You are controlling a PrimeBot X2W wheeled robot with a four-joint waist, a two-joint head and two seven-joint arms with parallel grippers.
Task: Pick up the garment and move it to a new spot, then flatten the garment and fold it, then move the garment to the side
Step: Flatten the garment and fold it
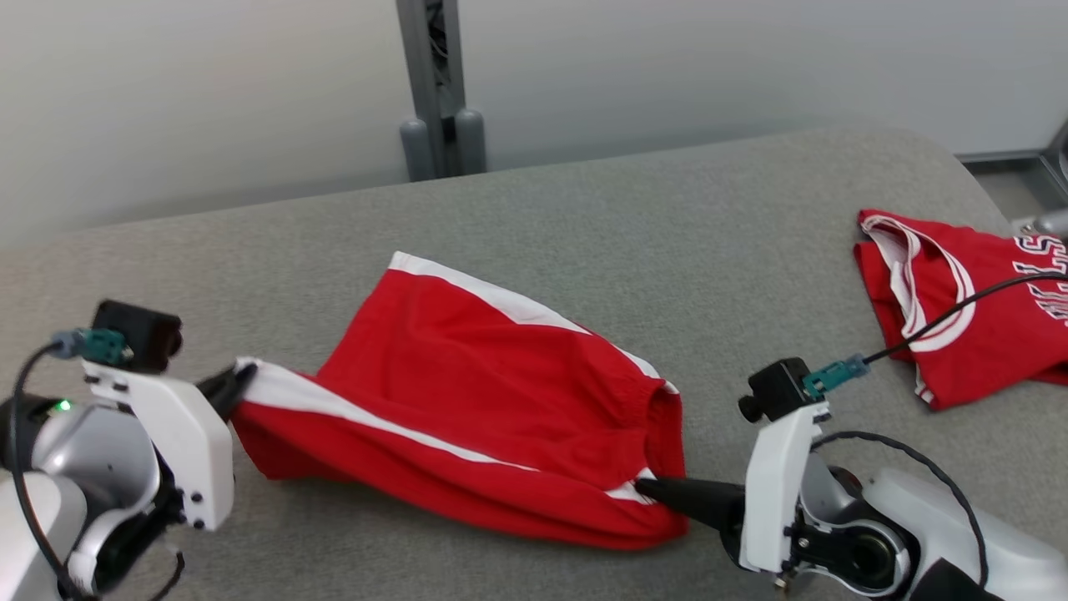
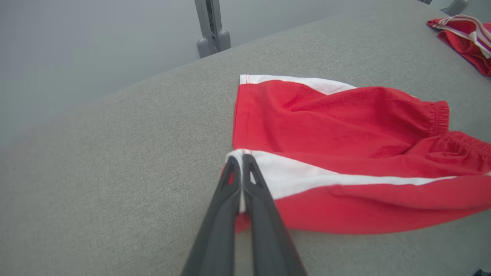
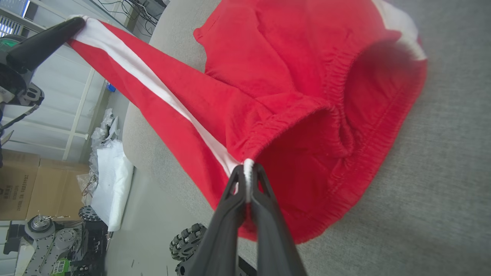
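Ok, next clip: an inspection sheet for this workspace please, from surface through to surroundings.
Surface: grey fabric-covered table, carrying two garments.
Job's things: red shorts with white side stripes, near side stretched between the grippers, far leg lying on the table.
Clutter: red jersey with white trim and lettering, at the table's right end.
Grippers: left gripper shut on a leg hem at its stripe; right gripper shut on the waistband at the stripe.
Cables: black cable from the right wrist camera crosses in front of the jersey.
Surroundings: grey metal post behind the table; cardboard boxes on the floor.
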